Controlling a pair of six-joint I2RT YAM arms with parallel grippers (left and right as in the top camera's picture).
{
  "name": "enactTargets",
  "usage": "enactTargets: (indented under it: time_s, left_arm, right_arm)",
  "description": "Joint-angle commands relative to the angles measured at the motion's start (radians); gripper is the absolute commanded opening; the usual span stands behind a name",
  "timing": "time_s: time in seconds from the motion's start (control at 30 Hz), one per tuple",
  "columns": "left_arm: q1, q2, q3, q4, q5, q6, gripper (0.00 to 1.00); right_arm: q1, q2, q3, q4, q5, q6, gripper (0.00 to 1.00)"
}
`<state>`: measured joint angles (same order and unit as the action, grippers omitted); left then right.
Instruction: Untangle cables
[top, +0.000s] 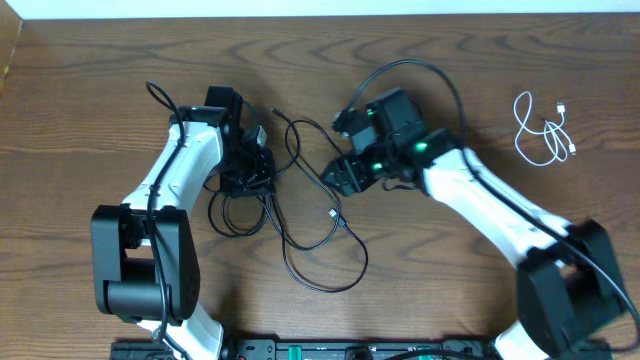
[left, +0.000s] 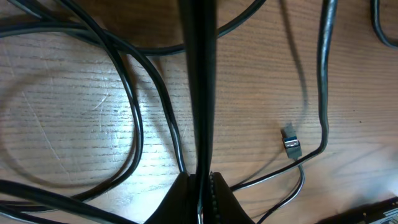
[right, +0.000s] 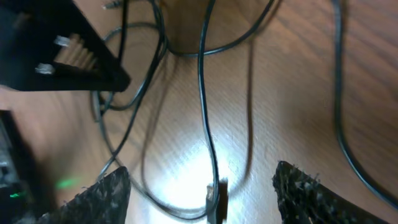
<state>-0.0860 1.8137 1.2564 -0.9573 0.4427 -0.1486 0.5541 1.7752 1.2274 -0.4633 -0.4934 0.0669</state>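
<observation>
Black cable (left: 198, 93) is pinched tight in our left gripper (left: 200, 180), right in the tangle (top: 270, 200). Just right of the tangle, our right gripper (right: 205, 186) gapes wide, gripping nothing. White cable (top: 545, 130) lies well right, farther back.

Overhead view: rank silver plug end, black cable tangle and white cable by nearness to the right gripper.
1. silver plug end, just below the right gripper.
2. black cable tangle, at the left gripper.
3. white cable, far right.
</observation>
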Motion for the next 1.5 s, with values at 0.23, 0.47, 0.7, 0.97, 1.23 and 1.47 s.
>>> enactTargets:
  time_s: [0.23, 0.47, 0.7, 0.97, 1.23, 1.47]
  left_arm:
    - [0.002, -0.010, 0.004, -0.001, -0.006, 0.017, 0.08]
    - [0.002, -0.010, 0.004, 0.002, -0.006, 0.017, 0.08]
    - [0.002, -0.010, 0.004, 0.002, -0.006, 0.017, 0.08]
    - [0.004, -0.010, 0.004, 0.002, 0.102, 0.018, 0.23]
    - [0.019, -0.010, 0.004, 0.000, 0.265, 0.018, 0.78]
    - [0.017, -0.010, 0.004, 0.002, 0.397, 0.018, 0.79]
  right_arm:
    - [0.058, 0.217, -0.003, 0.144, 0.013, -0.019, 0.75]
    - [0.113, 0.304, -0.003, 0.238, 0.013, -0.019, 0.79]
    - [0.134, 0.321, -0.003, 0.278, 0.043, -0.019, 0.23]
    - [0.048, 0.256, -0.003, 0.201, -0.061, 0.033, 0.01]
    - [-0.028, 0.056, -0.003, 0.070, -0.115, 0.045, 0.01]
    - [-0.051, -0.163, -0.003, 0.018, -0.111, 0.077, 0.01]
